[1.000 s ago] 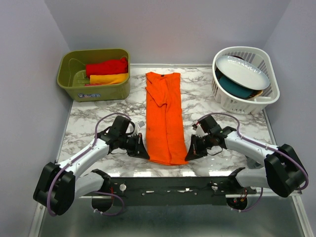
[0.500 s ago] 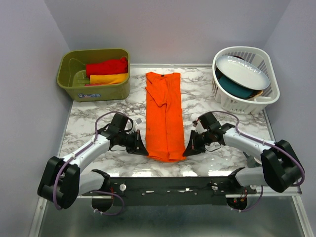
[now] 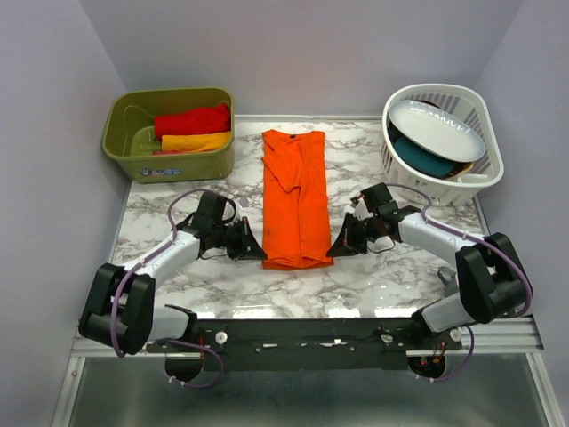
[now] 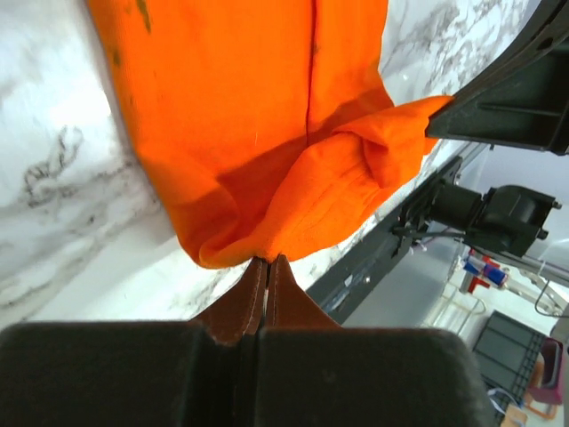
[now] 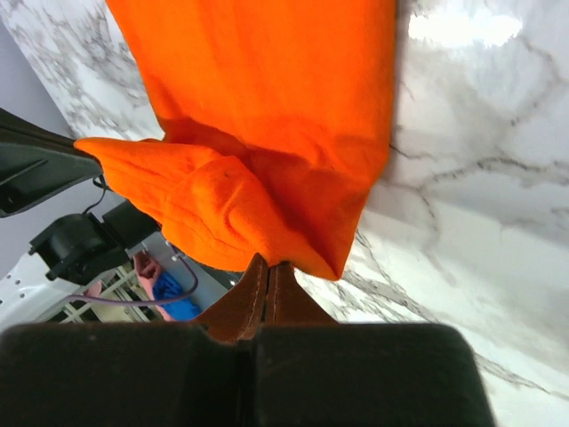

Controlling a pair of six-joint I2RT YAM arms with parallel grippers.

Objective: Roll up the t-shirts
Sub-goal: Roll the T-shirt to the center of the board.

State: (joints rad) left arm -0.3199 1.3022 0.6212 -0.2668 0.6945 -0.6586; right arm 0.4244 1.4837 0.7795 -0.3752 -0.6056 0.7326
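The jaws of the left gripper (image 4: 267,263) are pressed together on the near left corner of the orange t-shirt (image 3: 295,178), those of the right gripper (image 5: 268,267) on its near right corner; between them the hem is turned over into a first fold. To roll well, I think both should advance level and together, so the roll comes out straight. The rest lies flat along the marble table (image 3: 400,276).
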